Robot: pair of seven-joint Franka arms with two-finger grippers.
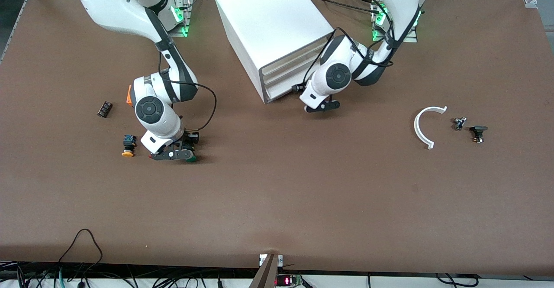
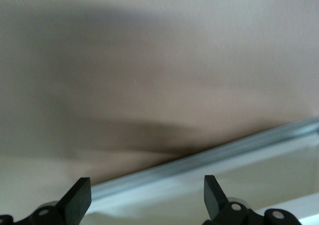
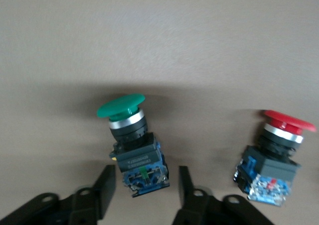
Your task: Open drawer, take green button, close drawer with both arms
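Observation:
The green-capped button (image 3: 130, 145) lies on its side on the table, its blue-black body between the fingers of my open right gripper (image 3: 144, 185), which do not touch it. In the front view only its green cap (image 1: 191, 159) shows beside the right gripper (image 1: 173, 154), low on the table. The white cabinet (image 1: 268, 28) stands at the back; its lowest drawer (image 1: 283, 92) sticks out a little past the two above. My left gripper (image 1: 322, 106) is open and empty in front of that drawer. Its wrist view shows the gripper (image 2: 145, 197) over a white drawer edge (image 2: 239, 172).
A red-capped button (image 3: 275, 155) lies next to the green one. A yellow-capped button (image 1: 128, 145) and a small black part (image 1: 104, 108) lie toward the right arm's end. A white curved piece (image 1: 426, 125) and two small parts (image 1: 459, 123) (image 1: 478, 133) lie toward the left arm's end.

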